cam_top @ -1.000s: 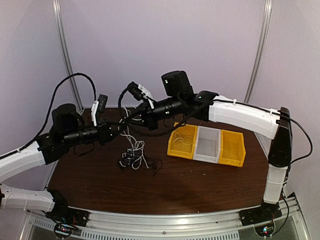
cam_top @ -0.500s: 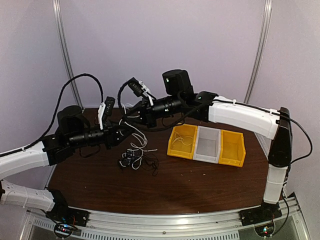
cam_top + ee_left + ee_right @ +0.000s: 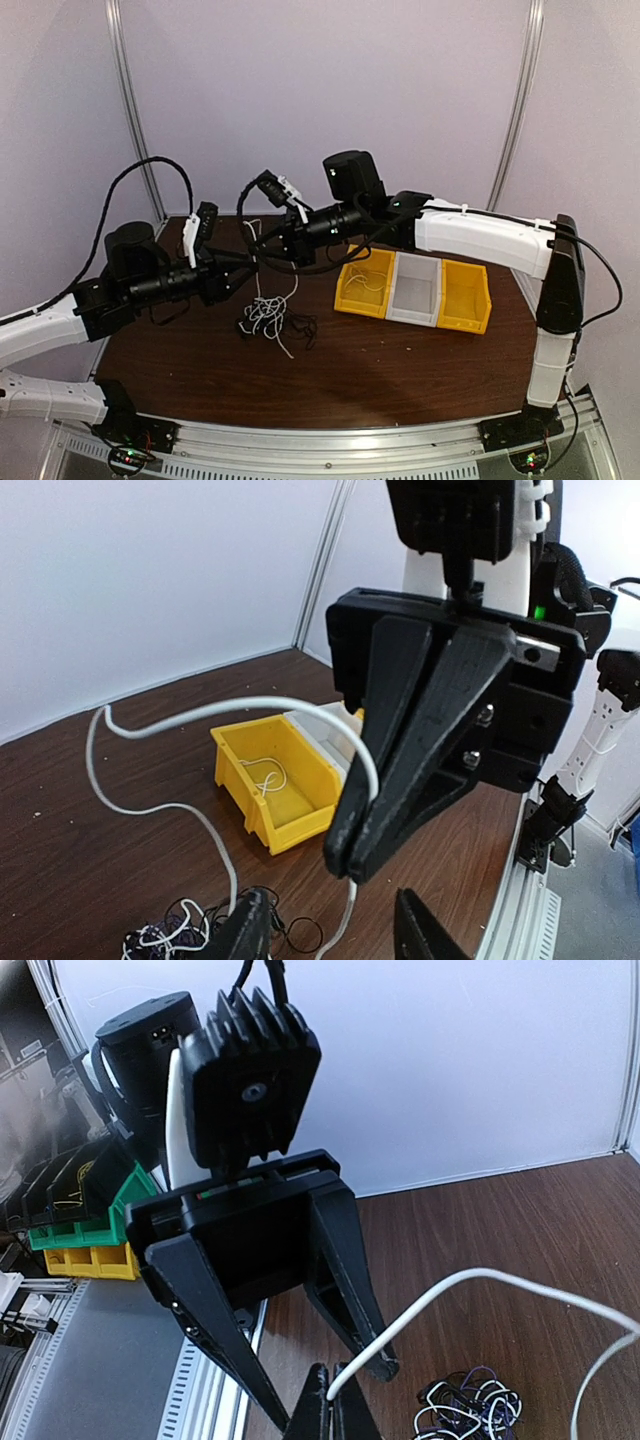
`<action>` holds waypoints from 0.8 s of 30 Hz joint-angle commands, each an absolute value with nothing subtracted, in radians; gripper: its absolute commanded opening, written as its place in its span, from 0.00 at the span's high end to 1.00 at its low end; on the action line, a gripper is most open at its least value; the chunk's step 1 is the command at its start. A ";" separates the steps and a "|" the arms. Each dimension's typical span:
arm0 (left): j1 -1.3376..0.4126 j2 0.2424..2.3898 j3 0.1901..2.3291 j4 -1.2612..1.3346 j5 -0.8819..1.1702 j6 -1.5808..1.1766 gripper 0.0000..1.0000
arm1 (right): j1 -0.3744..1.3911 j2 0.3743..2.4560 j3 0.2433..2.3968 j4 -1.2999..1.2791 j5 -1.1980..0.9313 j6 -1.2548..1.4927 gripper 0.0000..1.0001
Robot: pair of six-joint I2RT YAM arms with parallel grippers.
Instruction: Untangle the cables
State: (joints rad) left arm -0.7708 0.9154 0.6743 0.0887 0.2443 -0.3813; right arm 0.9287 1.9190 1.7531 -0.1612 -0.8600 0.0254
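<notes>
Left fingers [image 3: 330,1335] newly spread off white cable [image 3: 470,1295]

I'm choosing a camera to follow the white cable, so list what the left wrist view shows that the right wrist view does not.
Only the left wrist view shows the right gripper with its fingers shut on the white cable, and the yellow bin with a bit of white cord inside. Only the right wrist view shows the left gripper with fingers spread, and stacked bins off the table. Both show the white cable, the cable clump and the brown table.
</notes>
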 commanded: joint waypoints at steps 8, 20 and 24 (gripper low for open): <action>-0.772 1.010 0.682 0.198 0.188 -0.404 0.60 | 0.922 1.895 1.751 -0.121 -0.898 0.046 1.00; -0.772 0.904 0.948 -0.069 -0.089 -0.293 1.00 | 0.782 1.842 1.656 -0.112 -0.933 0.025 0.50; -0.773 0.930 1.164 -0.173 -0.166 -0.221 1.00 | 0.742 1.802 1.490 -0.068 -0.884 -0.084 0.31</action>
